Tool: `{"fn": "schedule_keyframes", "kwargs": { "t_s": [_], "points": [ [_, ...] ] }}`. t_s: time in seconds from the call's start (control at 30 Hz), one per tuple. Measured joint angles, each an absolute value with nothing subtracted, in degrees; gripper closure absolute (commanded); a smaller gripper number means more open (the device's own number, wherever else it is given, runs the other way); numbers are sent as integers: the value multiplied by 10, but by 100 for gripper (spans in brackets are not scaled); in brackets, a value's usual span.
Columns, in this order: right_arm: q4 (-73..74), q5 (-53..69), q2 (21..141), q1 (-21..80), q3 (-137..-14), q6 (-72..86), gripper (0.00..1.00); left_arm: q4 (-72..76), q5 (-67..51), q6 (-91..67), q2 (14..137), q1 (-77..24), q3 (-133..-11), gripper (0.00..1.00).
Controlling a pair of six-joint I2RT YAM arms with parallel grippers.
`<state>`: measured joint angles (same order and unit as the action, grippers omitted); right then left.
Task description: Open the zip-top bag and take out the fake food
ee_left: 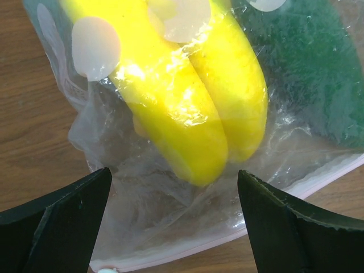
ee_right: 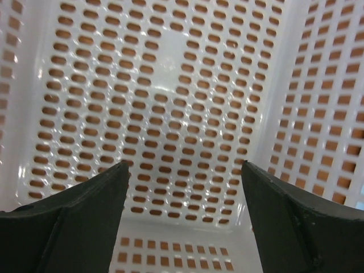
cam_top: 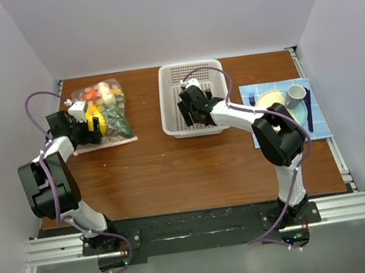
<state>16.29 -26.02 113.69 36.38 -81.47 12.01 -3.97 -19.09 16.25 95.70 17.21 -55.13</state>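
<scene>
Now | I see zip-top bag [cam_top: 100,114], zip strip [ee_left: 318,177] on near edge | banana [ee_left: 170,114] lengthwise, tip toward strip | left gripper [ee_left: 173,173], right gripper [ee_right: 185,165]: jaws apart, empty.

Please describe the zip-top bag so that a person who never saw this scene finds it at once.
On the wooden table, in the far left corner, left of the white perforated basket, lies the zip-top bag. It alone is clear crinkly plastic, with colourful fake food showing through.
</scene>
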Motion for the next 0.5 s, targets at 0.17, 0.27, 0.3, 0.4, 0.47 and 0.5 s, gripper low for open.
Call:
{"fn": "schedule_keyframes", "kwargs": {
  "t_s": [0.17, 0.27, 0.3, 0.4, 0.47, 0.5],
  "points": [
    [163, -259, 1085, 365, -757, 139, 25, -55, -193, 187, 945, 175, -550, 0],
    [162, -259, 1060, 368, -735, 152, 28, -74, -200, 202, 915, 189, -541, 0],
    [161, -258, 1053, 369, -727, 157, 28, -84, -209, 208, 899, 201, -537, 0],
    [159, -260, 1029, 382, -695, 172, 28, -106, -232, 224, 865, 249, -535, 0],
    [159, -260, 1013, 396, -667, 181, 29, -119, -254, 249, 858, 291, -535, 0],
    [161, -259, 1007, 401, -657, 184, 30, -126, -260, 259, 858, 303, -535, 0]
  ]
}}
